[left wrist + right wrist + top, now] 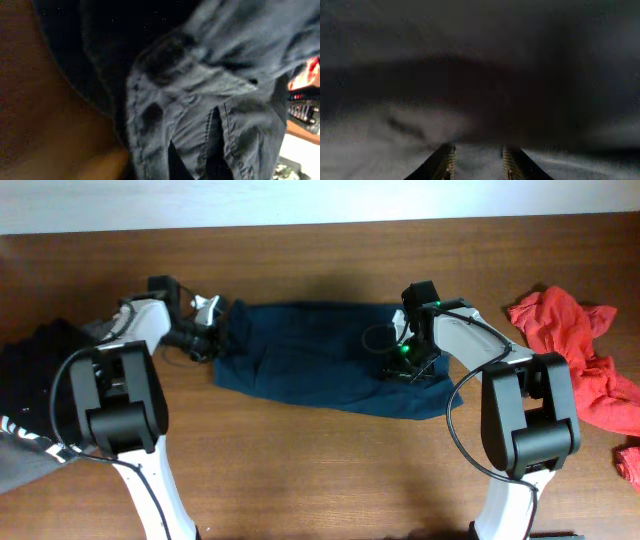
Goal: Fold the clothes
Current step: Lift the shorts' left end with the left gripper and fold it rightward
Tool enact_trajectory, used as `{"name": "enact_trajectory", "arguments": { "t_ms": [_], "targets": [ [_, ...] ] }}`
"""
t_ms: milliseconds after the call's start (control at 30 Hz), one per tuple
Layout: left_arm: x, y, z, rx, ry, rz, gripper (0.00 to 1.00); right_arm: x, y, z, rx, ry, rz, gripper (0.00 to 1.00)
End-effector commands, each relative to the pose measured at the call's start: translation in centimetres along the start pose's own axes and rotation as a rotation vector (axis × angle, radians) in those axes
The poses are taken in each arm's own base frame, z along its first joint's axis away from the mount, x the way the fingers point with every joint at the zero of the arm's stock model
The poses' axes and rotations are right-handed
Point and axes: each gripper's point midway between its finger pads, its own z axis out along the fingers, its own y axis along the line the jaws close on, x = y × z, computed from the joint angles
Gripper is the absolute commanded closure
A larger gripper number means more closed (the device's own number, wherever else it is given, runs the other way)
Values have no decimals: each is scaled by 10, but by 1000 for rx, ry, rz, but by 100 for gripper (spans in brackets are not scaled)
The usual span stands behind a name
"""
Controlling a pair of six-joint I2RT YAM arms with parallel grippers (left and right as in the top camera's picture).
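A dark blue garment point(310, 365) lies spread and wrinkled across the middle of the wooden table point(300, 470). My left gripper point(205, 340) is at its left edge. In the left wrist view the blue cloth point(200, 90) fills most of the frame, and my fingers, closed on a fold of it, are out of sight. My right gripper point(405, 368) is down on the garment's right part. In the right wrist view its two fingers point(479, 155) stand a little apart with the cloth point(480, 75) bunched between them.
A crumpled red garment point(580, 360) lies at the right edge, with a small red piece point(628, 465) below it. A pile of black and grey clothes point(30, 400) lies at the left edge.
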Motion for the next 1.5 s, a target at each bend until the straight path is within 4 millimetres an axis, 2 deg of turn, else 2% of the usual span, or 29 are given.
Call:
{"name": "enact_trajectory", "arguments": {
  "t_ms": [0, 133, 167, 300, 400, 500, 567, 667, 833, 967, 1067, 1200, 1267, 1467],
  "targets": [
    [-14, 14, -47, -152, -33, 52, 100, 13, 1, -1, 19, 24, -14, 63],
    [-15, 13, -108, -366, -20, 60, 100, 7, 18, -43, -2, -75, -48, 61],
    [-16, 11, -116, -390, -24, 64, 100, 7, 20, -49, -5, -88, -53, 61],
    [-26, -14, -161, -504, -72, 112, 100, 5, 30, -81, -8, -169, -79, 58],
    [-29, -40, -183, -580, -93, 163, 100, 5, 30, -96, 15, -216, -89, 56],
    [-27, -75, -189, -622, -95, 236, 100, 5, 26, -106, 51, -245, -86, 54],
    [-27, -100, -183, -629, -94, 296, 100, 5, 23, -109, 59, -251, -78, 54],
    [-20, -134, -159, -630, -56, 389, 100, 6, 12, -112, 63, -247, -6, 54],
    [-9, -163, -117, -731, -5, 435, 100, 5, -11, -119, 64, -242, 70, 54],
    [5, -187, -77, -732, 43, 484, 100, 7, -30, -124, 70, -236, 131, 54],
    [20, -196, -48, -733, 90, 473, 100, 9, -45, -129, 71, -235, 201, 54],
    [31, -201, -18, -740, 132, 463, 100, 9, -57, -132, 71, -239, 252, 54],
    [33, -199, -9, -773, 143, 471, 100, 10, -62, -134, 72, -238, 271, 53],
    [25, -191, -21, -907, 98, 468, 100, 11, -77, -138, 77, -247, 313, 47]
  ]
}}
